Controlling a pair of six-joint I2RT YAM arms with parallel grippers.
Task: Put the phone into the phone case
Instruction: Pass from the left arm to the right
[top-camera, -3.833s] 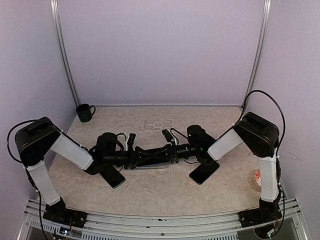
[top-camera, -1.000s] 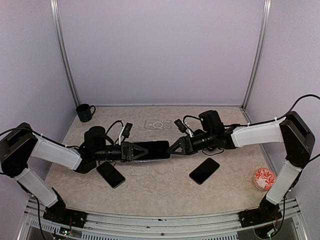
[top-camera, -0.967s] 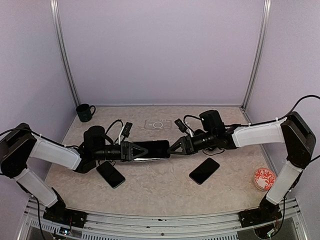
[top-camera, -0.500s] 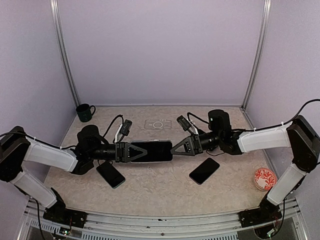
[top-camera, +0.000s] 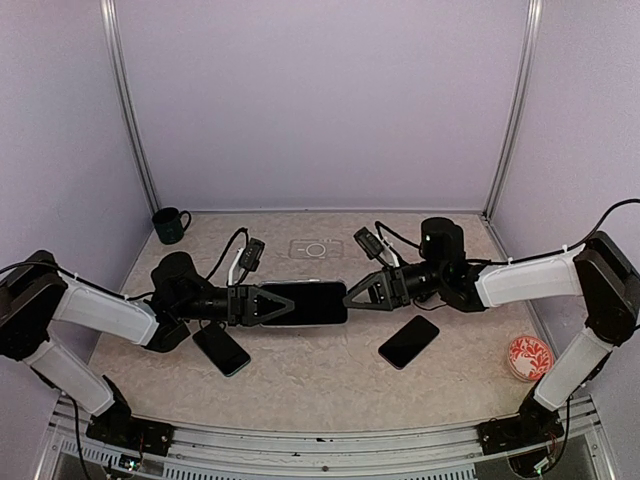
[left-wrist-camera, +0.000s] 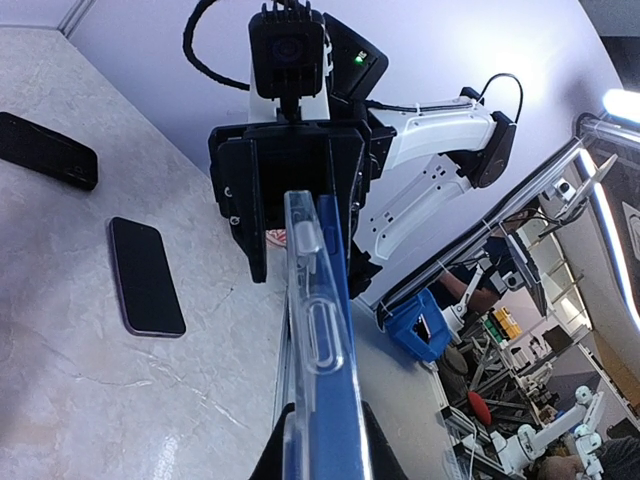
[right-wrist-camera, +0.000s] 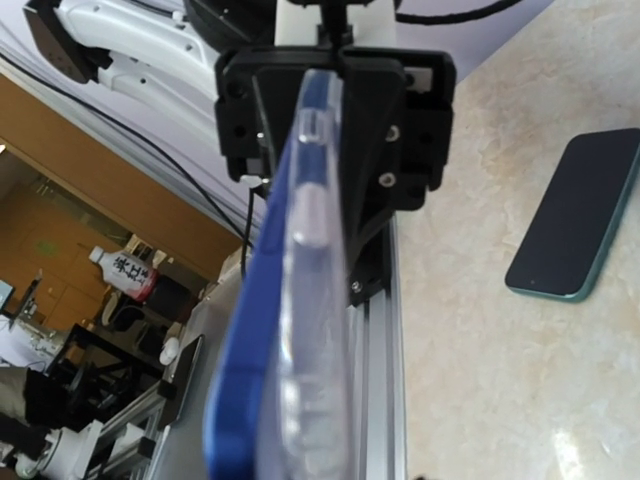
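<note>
Overhead, a mug (top-camera: 170, 225) was seen well behind and to the left of the left gripper (top-camera: 262, 305), by the back corner of the table (top-camera: 300, 390). The left fingers were clenched on the left end of the phone (top-camera: 308, 302), which was held above the table and stretched lengthwise between the two sets of fingers. In the left wrist view a clear case (left-wrist-camera: 315, 340) was seen edge-on against the blue side of the phone, and both were pinched together between those fingers. How far the phone was seated in the case could not be told.

A spare phone (top-camera: 221, 348) lay flat on the table just in front of the left fingers, apart from them. A pale flat item (top-camera: 315, 248) with a ring on it lay behind the held phone, roughly midway between the two grippers.

The right gripper (top-camera: 362, 293) was pointed at the left one, and its fingertips were placed at the right end of the phone and case, one on each side. They were not pressed on it but merely set around it. A second spare (top-camera: 408, 342) lay on the table in front of the right fingers, and a red dish (top-camera: 527, 357) was set well to their right, near the table's edge.
</note>
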